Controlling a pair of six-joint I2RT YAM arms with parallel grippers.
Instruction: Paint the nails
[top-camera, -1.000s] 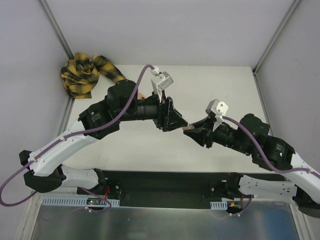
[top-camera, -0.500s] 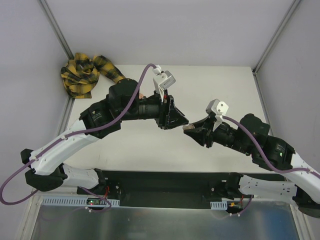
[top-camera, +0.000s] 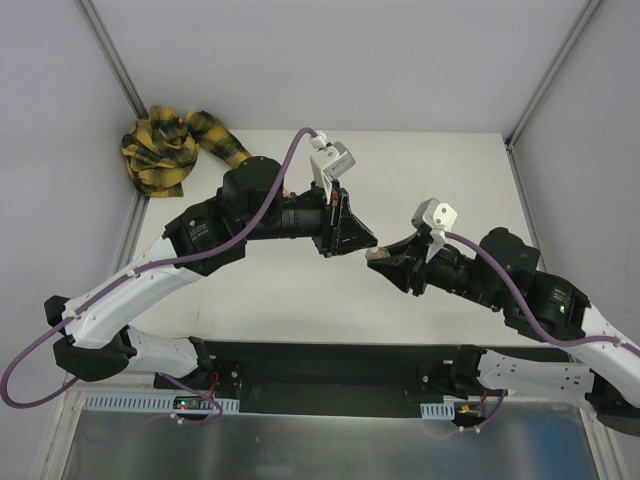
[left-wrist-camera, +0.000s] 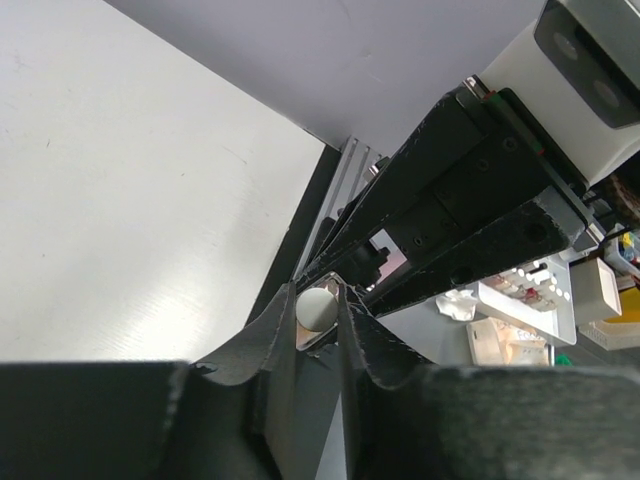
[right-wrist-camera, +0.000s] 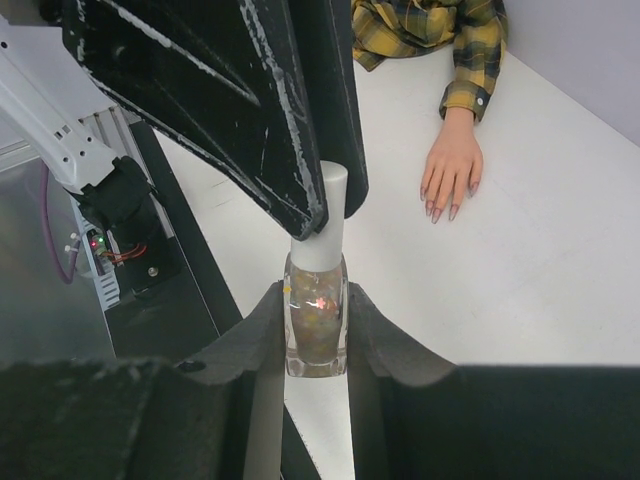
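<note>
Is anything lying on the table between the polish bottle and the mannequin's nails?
Nothing visible: bare tabletop separates the bottle from the nails. The left gripper grips the bottle's cap, beside that path.

Right gripper (right-wrist-camera: 316, 308) clamps bottle (right-wrist-camera: 316, 335); left gripper (right-wrist-camera: 333, 210) pinches cap (right-wrist-camera: 325, 245).

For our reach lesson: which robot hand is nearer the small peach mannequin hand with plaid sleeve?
Left. The left hand, gripping the white cap, lies right of the mannequin hand; the right hand, holding the clear bottle, lies farther right.
</note>
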